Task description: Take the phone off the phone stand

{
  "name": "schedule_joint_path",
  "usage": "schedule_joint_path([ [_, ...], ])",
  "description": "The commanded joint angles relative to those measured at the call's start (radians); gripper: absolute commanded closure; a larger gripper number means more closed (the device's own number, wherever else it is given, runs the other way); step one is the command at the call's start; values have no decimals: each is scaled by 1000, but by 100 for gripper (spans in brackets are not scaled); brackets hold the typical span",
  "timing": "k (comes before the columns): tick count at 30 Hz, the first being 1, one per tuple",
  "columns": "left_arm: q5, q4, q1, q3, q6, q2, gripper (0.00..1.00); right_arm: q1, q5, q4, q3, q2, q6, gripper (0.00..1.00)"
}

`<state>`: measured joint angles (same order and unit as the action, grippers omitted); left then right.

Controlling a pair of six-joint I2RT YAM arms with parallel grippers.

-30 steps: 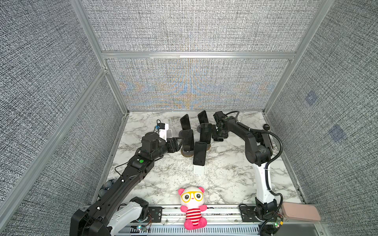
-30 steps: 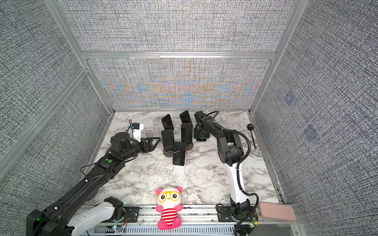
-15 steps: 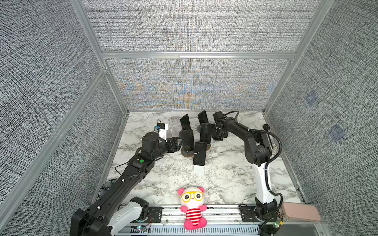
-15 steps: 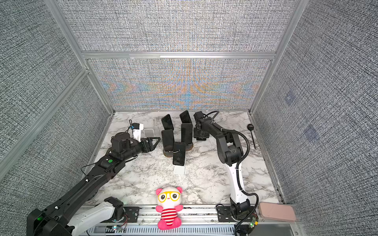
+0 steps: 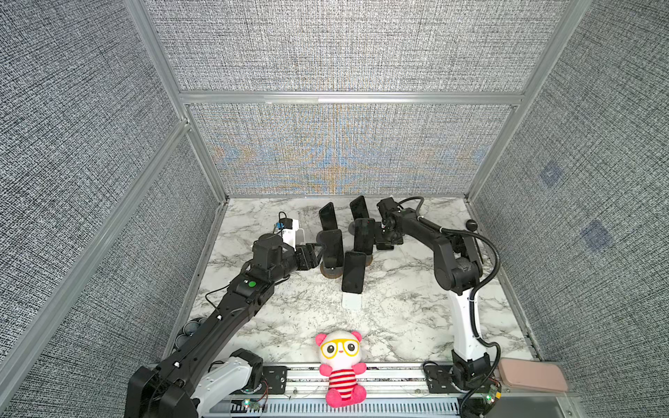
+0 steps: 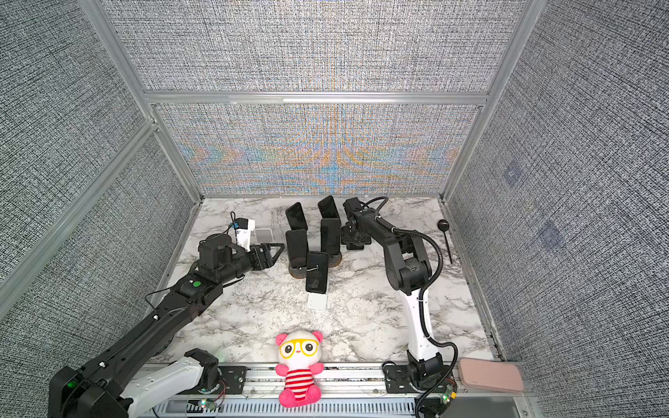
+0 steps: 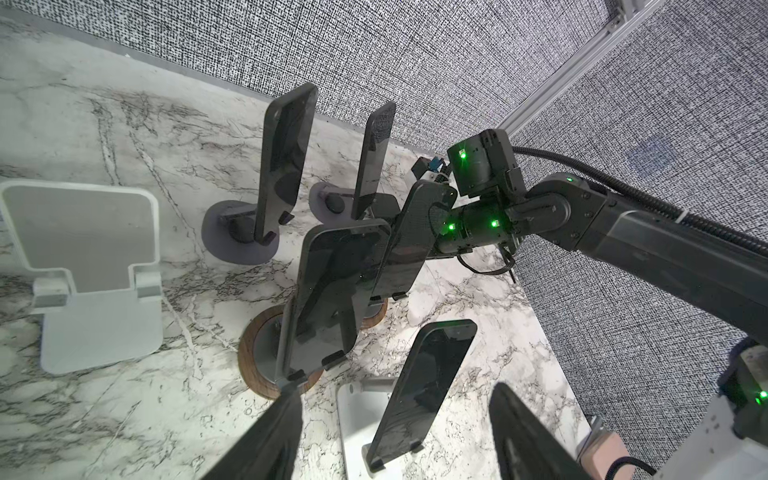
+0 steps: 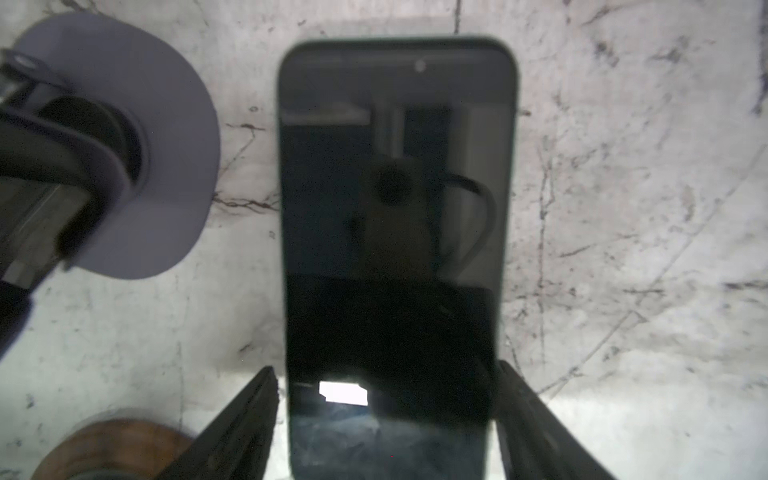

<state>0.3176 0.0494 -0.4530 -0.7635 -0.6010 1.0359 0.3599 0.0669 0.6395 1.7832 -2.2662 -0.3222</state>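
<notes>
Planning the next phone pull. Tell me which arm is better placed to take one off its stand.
Left, probably. The left pincer is open, empty and points at the upright phone on the wood-based stand, tips close beside it. The right pincer straddles a flat phone on the table.

This is a robotics lab test cell. Grey woven-textured wall panels [image 5: 344, 43] in a bare aluminium profile frame [image 5: 347, 97] box in a white marble-patterned tabletop [image 5: 398, 315]. A black-and-white left robot arm [image 5: 231, 307] and a matching right robot arm [image 5: 465, 318] are bolted to a slotted metal rail [image 5: 391, 376], with cables exposed. Black smartphones [image 5: 353, 277] on small stands [image 5: 352, 300] and a pink-and-white plush toy [image 5: 342, 365] sit there.
</notes>
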Motion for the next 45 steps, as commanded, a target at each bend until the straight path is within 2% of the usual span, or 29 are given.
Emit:
schedule_joint_path([
  [1, 17, 11, 0, -18, 23, 7, 27, 2, -48, 19, -7, 1, -16, 22],
  [9, 28, 56, -1, -85, 81, 39, 26, -10, -26, 38, -15, 49, 6, 20],
  [14, 43, 163, 8, -195, 147, 108, 25, -34, -38, 23, -81, 148, 37, 16],
  [19, 84, 224, 59, -316, 248, 198, 24, -76, -47, 31, -173, 259, 73, 14],
  [23, 139, 256, 117, -431, 364, 301, 24, -105, -57, 22, -311, 405, 90, 14],
  [29, 225, 347, 191, -648, 500, 519, 27, -137, -173, 15, -522, 664, 89, 14],
  [34, 252, 446, 208, -835, 587, 715, 34, -148, -252, 57, -649, 874, 84, 15],
  [38, 292, 480, 212, -956, 621, 844, 35, -147, -279, 114, -725, 1011, 88, 15],
  [43, 283, 535, 212, -1074, 634, 944, 21, -145, -297, 164, -836, 1155, 66, 16],
  [45, 282, 511, 211, -1075, 624, 979, 20, -145, -319, 162, -878, 1202, 49, 16],
])
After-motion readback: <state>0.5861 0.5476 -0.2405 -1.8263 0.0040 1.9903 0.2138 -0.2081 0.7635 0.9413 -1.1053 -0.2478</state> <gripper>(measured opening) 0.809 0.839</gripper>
